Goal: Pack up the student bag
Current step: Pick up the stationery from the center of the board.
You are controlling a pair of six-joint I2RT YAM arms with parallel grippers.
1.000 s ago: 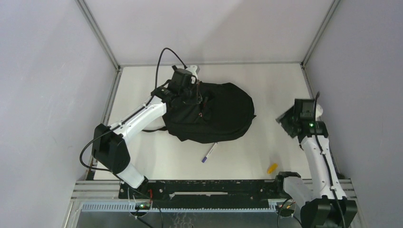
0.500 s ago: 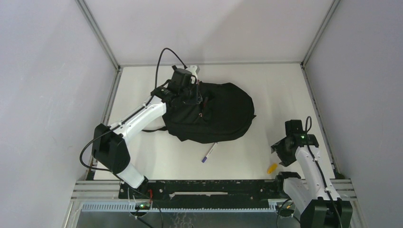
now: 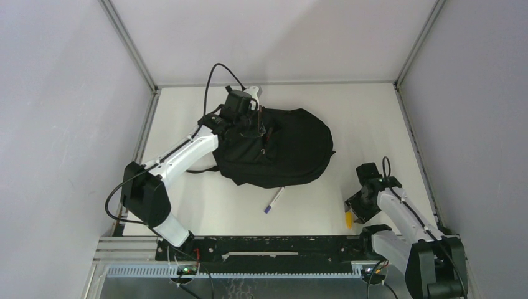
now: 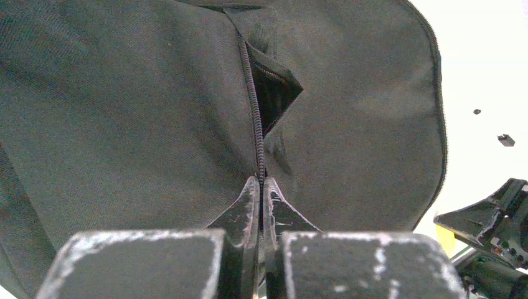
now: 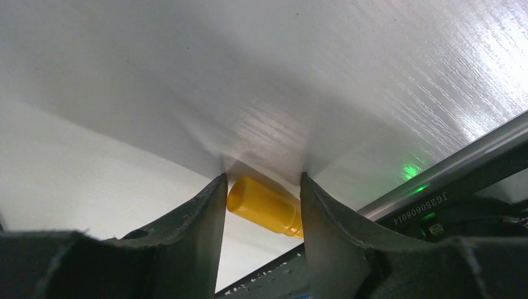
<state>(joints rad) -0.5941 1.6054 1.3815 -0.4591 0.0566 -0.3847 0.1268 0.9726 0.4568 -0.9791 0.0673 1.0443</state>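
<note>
Top external view: the student bag (image 3: 289, 149) lies on the white counter (image 3: 367, 118), toward the far side. The left end effector (image 4: 260, 184) is pinched together on the bag's zip seam, below a gaping opening. Near right, the right end effector (image 5: 262, 180) has its fingers apart, straddling a yellow cylinder (image 5: 264, 205). A pen (image 3: 273, 200) lies just near of the bag.

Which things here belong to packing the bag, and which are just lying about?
Job: bag, its zip pinched by the left gripper; yellow tube straddled by the open right gripper; pen, probably next.
Lying about: two small black bits on the table.
</note>
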